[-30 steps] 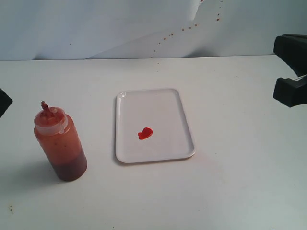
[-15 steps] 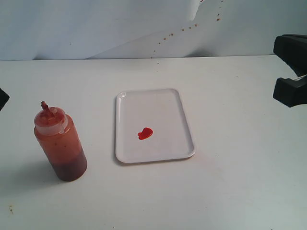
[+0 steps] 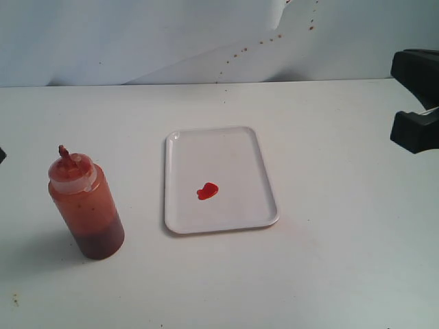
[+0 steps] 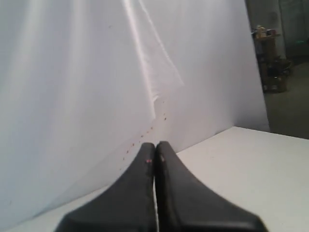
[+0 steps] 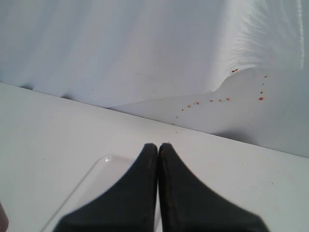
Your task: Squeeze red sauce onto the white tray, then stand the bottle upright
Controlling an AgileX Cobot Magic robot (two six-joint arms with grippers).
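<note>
A white table (image 3: 329, 274) backed by a creased white backdrop (image 3: 137, 41) flecked with small reddish-brown specks (image 3: 260, 42). The white tray (image 3: 226, 147) lies flat near the table's centre and carries a small heart-shaped blob of red sauce (image 3: 208, 191) on its nearer half. The bottle (image 3: 86, 205) stands upright on the table to the left of the tray, apart from it, with its nozzle (image 3: 64, 151) uppermost and neither arm touching it. Judged from this arrangement, both parts of the task appear complete: sauce is on the tray and the bottle is on its base, so at most the parking of the arms is left. The left pincer (image 4: 154, 159) has its two fingers pressed together with nothing between them and faces the backdrop. Neither bottle nor tray appears in its wrist view, so it is judged to be clear of both. The right pincer (image 5: 158, 150) is likewise closed and empty, with a corner of the tray visible beside its fingers in the wrist view. The right arm (image 3: 417, 103) sits at the right edge of the exterior view, well apart from tray and bottle.
</note>
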